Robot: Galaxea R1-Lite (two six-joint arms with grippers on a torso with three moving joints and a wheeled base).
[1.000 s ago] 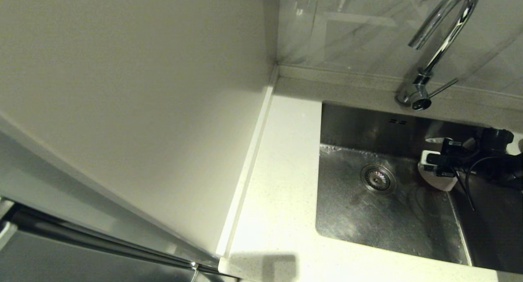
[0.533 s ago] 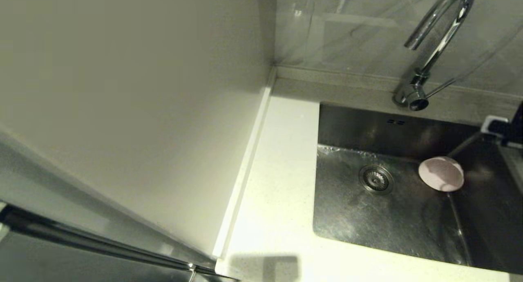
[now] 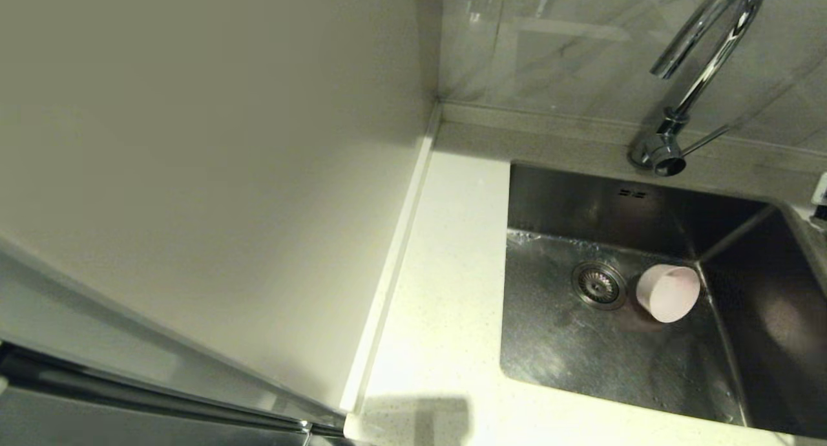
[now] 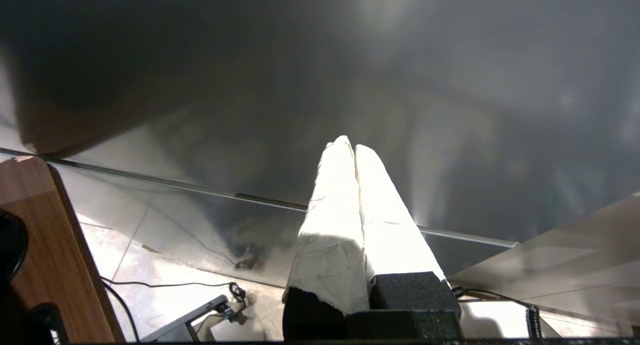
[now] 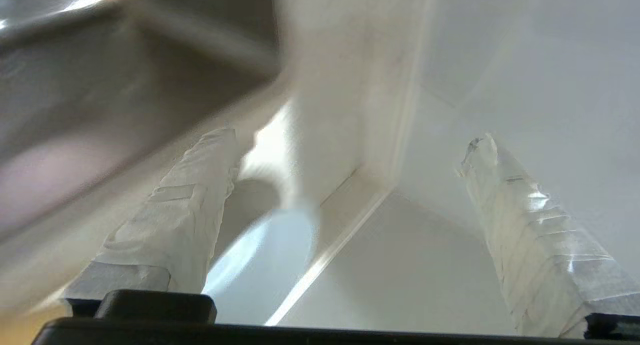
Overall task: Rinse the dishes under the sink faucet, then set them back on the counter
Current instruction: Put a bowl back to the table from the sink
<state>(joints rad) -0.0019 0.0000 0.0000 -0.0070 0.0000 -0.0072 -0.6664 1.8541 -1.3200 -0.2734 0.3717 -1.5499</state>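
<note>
Pink bowl [image 3: 669, 293] lies tipped on its side on the sink [image 3: 581, 349] floor, touching the drain [image 3: 598, 284] at its 3 o'clock; its mouth faces right. Faucet [image 3: 698, 84] stands beyond. Right gripper [image 5: 350, 145]: released, near the blue-white bowl [image 5: 265, 255]. Left gripper [image 4: 348, 147]: clenched, empty.

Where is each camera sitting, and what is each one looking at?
Head view: up on the robot's head, looking down at the counter, sink, faucet and pink bowl; only a bit of the right arm shows at the edge.
Left wrist view: behind the left gripper, whose shut fingers point at a dark panel.
Right wrist view: behind the open right gripper, facing a pale blue-white bowl.
Shared: head and right wrist views both show the sink.
</note>
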